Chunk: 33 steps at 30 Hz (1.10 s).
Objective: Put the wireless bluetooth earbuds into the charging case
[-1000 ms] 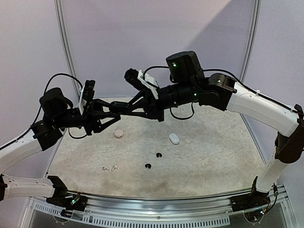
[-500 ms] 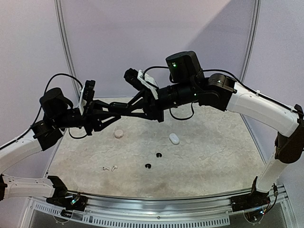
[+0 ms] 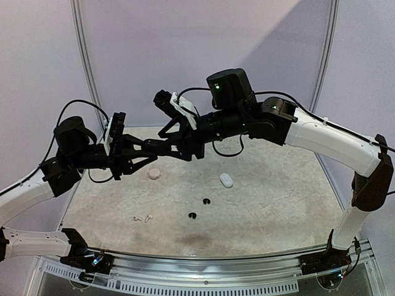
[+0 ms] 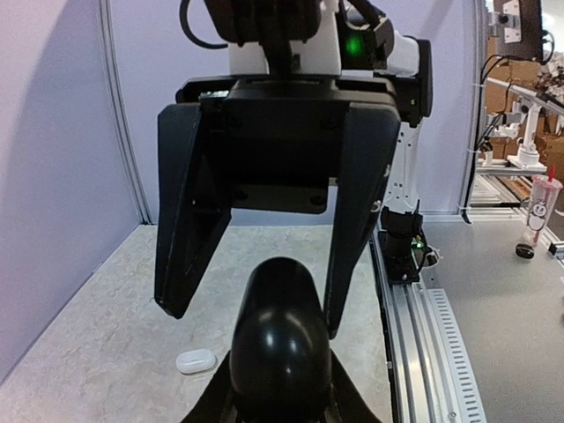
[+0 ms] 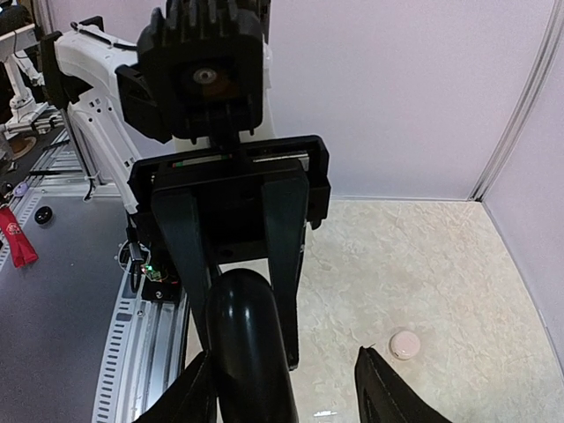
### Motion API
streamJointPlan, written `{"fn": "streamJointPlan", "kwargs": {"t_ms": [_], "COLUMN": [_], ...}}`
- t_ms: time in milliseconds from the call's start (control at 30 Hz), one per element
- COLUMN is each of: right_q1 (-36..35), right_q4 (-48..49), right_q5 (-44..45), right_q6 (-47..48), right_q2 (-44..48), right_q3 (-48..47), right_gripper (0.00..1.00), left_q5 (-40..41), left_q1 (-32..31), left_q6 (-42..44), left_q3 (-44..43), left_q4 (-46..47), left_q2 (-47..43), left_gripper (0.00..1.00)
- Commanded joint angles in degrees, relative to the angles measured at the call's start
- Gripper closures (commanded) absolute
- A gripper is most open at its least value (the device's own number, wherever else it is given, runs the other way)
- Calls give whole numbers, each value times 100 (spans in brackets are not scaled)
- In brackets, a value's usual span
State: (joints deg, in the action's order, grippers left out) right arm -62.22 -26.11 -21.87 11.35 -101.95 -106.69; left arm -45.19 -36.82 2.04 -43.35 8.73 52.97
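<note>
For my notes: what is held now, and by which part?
The left gripper clamps the black case by one end; the right gripper is open.

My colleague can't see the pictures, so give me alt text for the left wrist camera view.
The left gripper holds a glossy black egg-shaped case above a pale marbled table, and the right gripper faces it, its black fingers spread open either side of the case's tip. A small white pebble-shaped case lies on the table below.
</note>
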Motion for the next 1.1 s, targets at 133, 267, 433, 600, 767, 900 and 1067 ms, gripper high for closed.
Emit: {"fn": "streamJointPlan", "kwargs": {"t_ms": [133, 267, 433, 600, 767, 900, 1067], "right_q1": [111, 178, 178, 181, 212, 304, 437], "right_q4": [-248, -245, -293, -397, -498, -572, -484], "right_q5": [467, 423, 338, 297, 251, -66, -845], "right_q6": [-135, -220, -254, -236, -252, -354, -457], "right_q2": [-128, -107, -153, -222, -270, -389, -448], "right_q3": [-388, -379, -340, -308, -374, -469, -659], "right_gripper": [49, 49, 49, 49, 49, 48, 44], "left_q5": [-252, -273, -236, -174, -37, 203, 381], "left_q1": [-150, -159, -159, -163, -160, -138, -45], "left_q6": [723, 779, 789, 563, -75, -665, -1068], "left_q3": [86, 90, 125, 205, 407, 635, 796], "left_q4": [-771, -813, -717, -533, -109, 288, 517], "left_q2": [-204, -214, -237, -270, -287, -304, -283], "left_gripper": [100, 100, 100, 100, 100, 100, 100]}}
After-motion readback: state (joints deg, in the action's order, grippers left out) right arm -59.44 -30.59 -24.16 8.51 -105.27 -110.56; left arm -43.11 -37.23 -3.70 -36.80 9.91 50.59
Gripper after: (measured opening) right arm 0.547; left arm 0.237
